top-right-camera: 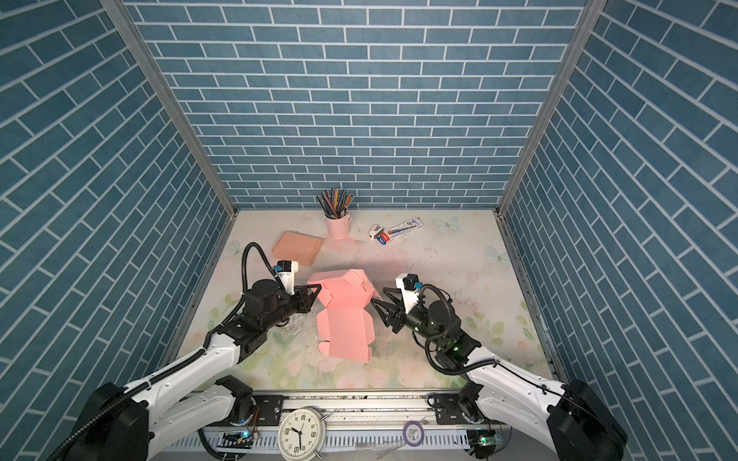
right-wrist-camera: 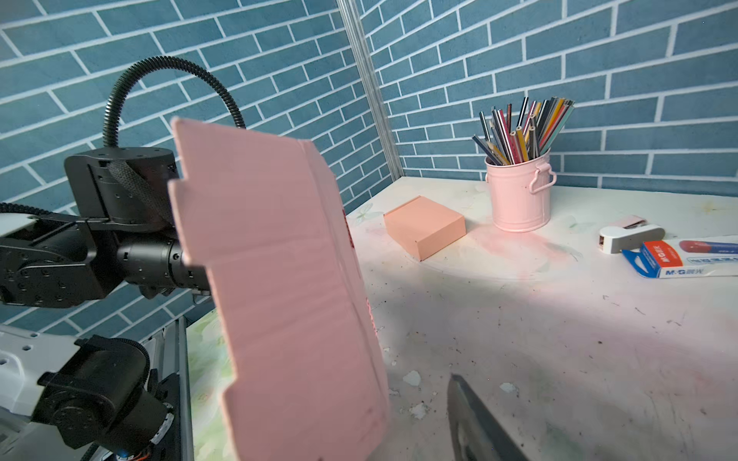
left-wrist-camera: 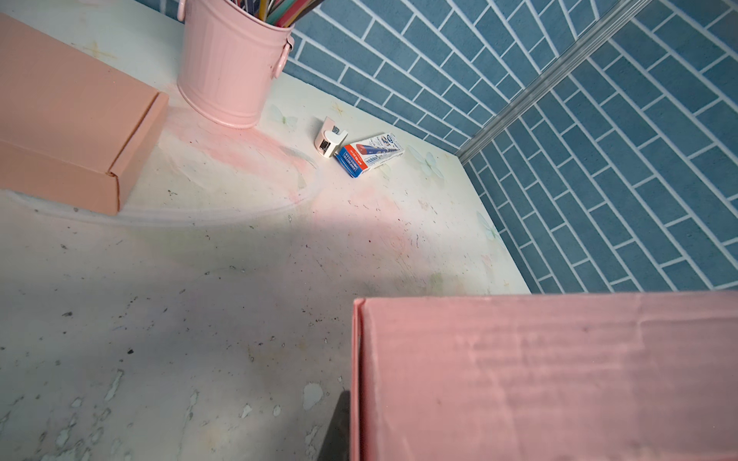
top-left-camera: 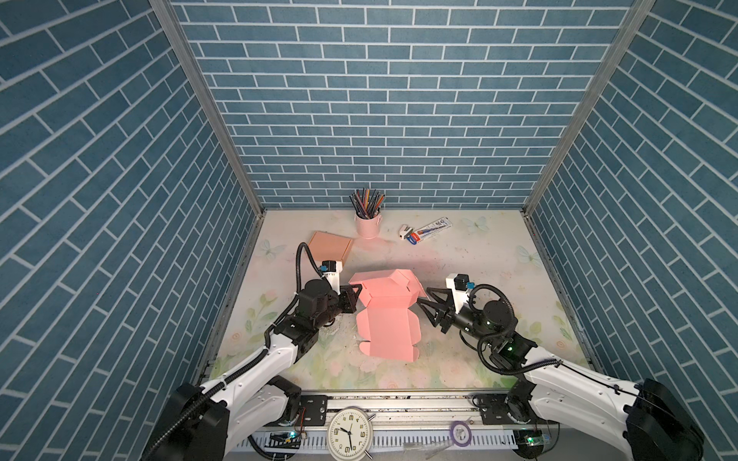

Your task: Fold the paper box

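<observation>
- In both top views the pink box [top-left-camera: 385, 315] [top-right-camera: 345, 315] sat half folded at the middle of the worktop [top-left-camera: 479, 255]. Its far part was raised with flaps up, and its near panel stretched towards the lower edge of the frame.
- The left hand [top-left-camera: 355, 293] [top-right-camera: 315, 290] was at the box's upper left corner, clenched on the wall there.
- The right hand [top-left-camera: 423, 297] [top-right-camera: 378, 296] was at the box's right side, released, with its tips spread just beside a flap. Whether they touched it I cannot tell.
- By the back wall a bucket [top-left-camera: 368, 225] of pencils stood at upper centre. A closed carton [top-left-camera: 330, 249] lay to its lower left, and a stapler [top-left-camera: 405, 230] touching a pack [top-left-camera: 433, 229] lay to its right.
- A clock [top-left-camera: 350, 433] lay at the bottom edge, off the worktop.
- In the left wrist view a box [left-wrist-camera: 539, 379] panel loomed close, with one dark finger [left-wrist-camera: 339, 423] against its edge and the other hidden.
- Beyond it lay the carton [left-wrist-camera: 60, 119], the bucket [left-wrist-camera: 227, 68] just beside it, and the stapler [left-wrist-camera: 329, 137] against the pack [left-wrist-camera: 369, 153].
- In the right wrist view the box [right-wrist-camera: 279, 279] showed as a broad tilted panel, hiding the left hand in front of the left arm [right-wrist-camera: 100, 247].
- One right finger [right-wrist-camera: 475, 423] stood apart from the panel.
- Farther off were the carton [right-wrist-camera: 425, 227], bucket [right-wrist-camera: 519, 195], stapler [right-wrist-camera: 631, 237] and pack [right-wrist-camera: 687, 259].
</observation>
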`<action>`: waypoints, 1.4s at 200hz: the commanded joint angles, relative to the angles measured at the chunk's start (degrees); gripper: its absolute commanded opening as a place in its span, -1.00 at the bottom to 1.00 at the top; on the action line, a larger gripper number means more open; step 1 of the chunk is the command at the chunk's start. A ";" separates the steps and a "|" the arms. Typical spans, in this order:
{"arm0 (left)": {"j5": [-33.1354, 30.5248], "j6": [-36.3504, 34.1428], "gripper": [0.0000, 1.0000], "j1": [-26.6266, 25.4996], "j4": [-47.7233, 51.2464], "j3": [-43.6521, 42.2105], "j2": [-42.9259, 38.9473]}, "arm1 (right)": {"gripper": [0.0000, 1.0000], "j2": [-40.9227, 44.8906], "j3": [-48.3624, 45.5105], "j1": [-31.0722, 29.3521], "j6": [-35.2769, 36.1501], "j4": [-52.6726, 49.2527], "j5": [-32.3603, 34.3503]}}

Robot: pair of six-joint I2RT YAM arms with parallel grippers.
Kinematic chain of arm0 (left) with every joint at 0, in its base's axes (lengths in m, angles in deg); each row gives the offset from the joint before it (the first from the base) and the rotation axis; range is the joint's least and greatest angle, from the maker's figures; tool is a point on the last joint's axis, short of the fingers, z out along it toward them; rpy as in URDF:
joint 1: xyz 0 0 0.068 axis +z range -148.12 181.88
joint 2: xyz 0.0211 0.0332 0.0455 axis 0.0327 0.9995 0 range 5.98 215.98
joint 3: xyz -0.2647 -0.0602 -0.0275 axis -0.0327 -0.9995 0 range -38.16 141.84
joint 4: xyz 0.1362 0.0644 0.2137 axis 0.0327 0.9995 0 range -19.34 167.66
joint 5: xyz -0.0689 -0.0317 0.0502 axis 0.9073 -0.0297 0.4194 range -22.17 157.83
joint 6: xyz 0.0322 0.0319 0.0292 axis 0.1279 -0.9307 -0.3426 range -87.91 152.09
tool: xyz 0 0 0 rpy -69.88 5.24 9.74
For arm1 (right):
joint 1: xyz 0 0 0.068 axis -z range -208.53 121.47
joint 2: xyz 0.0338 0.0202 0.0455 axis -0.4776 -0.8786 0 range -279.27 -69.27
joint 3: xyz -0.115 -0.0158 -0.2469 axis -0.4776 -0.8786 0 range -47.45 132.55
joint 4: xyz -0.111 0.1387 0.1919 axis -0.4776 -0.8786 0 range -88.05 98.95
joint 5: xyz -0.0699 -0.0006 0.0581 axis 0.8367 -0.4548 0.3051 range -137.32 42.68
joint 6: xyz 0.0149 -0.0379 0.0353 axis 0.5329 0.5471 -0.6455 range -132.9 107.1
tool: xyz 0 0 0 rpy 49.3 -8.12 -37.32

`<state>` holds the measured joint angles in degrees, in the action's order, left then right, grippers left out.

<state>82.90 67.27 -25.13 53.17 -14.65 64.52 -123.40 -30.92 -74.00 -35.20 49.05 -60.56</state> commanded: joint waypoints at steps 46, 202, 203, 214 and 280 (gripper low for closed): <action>1.49 0.42 -0.78 0.24 -2.78 -0.06 -0.15 | 0.05 -4.30 3.48 0.12 -3.50 3.84 0.05; -1.11 0.87 -0.77 -0.01 -5.19 -2.46 2.00 | -0.16 -8.36 8.93 -0.05 -0.14 -9.11 -0.71; -1.15 0.82 -0.77 0.00 -5.14 -2.48 2.01 | -0.16 -8.27 8.90 -0.05 -0.08 -9.18 -0.73; -1.52 0.55 -0.77 0.16 -4.84 -2.51 2.31 | -0.15 -6.79 8.50 -0.05 0.76 -10.28 -0.53; 1.02 -0.46 -0.78 5.12 -4.19 -3.75 1.49 | -0.13 3.74 7.45 0.45 6.72 -20.35 2.07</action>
<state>82.61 67.42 -22.46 50.24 -17.64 67.04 -122.68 -23.55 -74.00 -32.08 33.49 -60.54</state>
